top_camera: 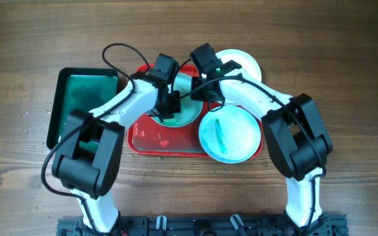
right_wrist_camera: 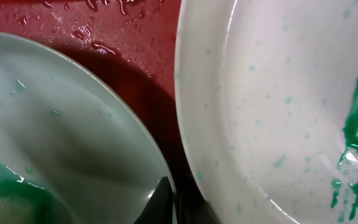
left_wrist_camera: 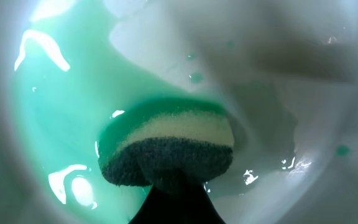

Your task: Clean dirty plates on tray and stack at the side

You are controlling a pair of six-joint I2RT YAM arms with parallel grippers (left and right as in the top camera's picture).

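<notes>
Three white plates lie on the red tray (top_camera: 151, 141). The middle plate (top_camera: 190, 113) holds teal-green liquid. My left gripper (top_camera: 169, 107) is shut on a green and yellow sponge (left_wrist_camera: 166, 146), which presses on this plate's wet face (left_wrist_camera: 61, 112). My right gripper (top_camera: 207, 88) is shut on the same plate's rim (right_wrist_camera: 157, 165), one dark finger (right_wrist_camera: 165, 200) lying over the edge. The second plate (top_camera: 231, 134), with a teal smear, sits at the tray's right end and fills the right of the right wrist view (right_wrist_camera: 272, 106). A third plate (top_camera: 245, 62) lies on the tray's back right corner.
A dark green black-rimmed tray (top_camera: 84, 98) lies left of the red tray. Water drops sit on the red tray floor (right_wrist_camera: 104, 31). Both arms cross above the red tray's back half. Small crumbs dot the wooden table (top_camera: 25, 124) at the left.
</notes>
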